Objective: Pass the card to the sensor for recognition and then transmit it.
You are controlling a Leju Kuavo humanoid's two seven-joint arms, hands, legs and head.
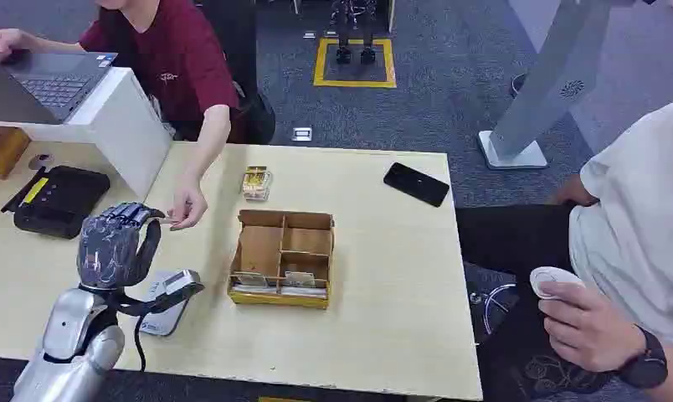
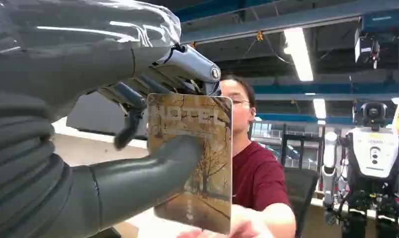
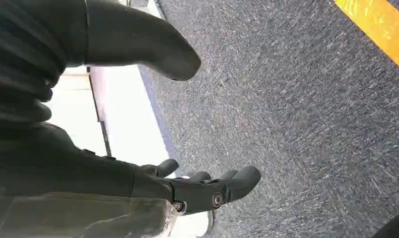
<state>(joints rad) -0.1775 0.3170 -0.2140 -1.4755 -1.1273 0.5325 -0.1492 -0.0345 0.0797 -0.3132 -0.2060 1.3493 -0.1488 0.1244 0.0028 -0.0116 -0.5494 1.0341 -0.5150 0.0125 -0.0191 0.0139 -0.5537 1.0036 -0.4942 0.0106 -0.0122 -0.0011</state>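
A: What does the card (image 2: 197,163) look like?
B: A printed card reading "HOTEL", showing a bare tree in brown and gold tones.
A: Where is it?
B: Held upright above the table, pinched between the left hand's (image 1: 115,243) thumb and fingers, close to the sensor (image 1: 167,300), a small grey device lying on the table.

Even, bright indoor light fills the head view; the table (image 1: 383,276) casts almost no shadow and its pale top looks slightly washed out. In the left wrist view, ceiling tube lights (image 2: 298,52) at upper right blow out to white, and glare streaks the plastic cover at upper left. The person's hand at the bottom edge is blurred. The right wrist view is soft, its carpet (image 3: 306,114) streaked.
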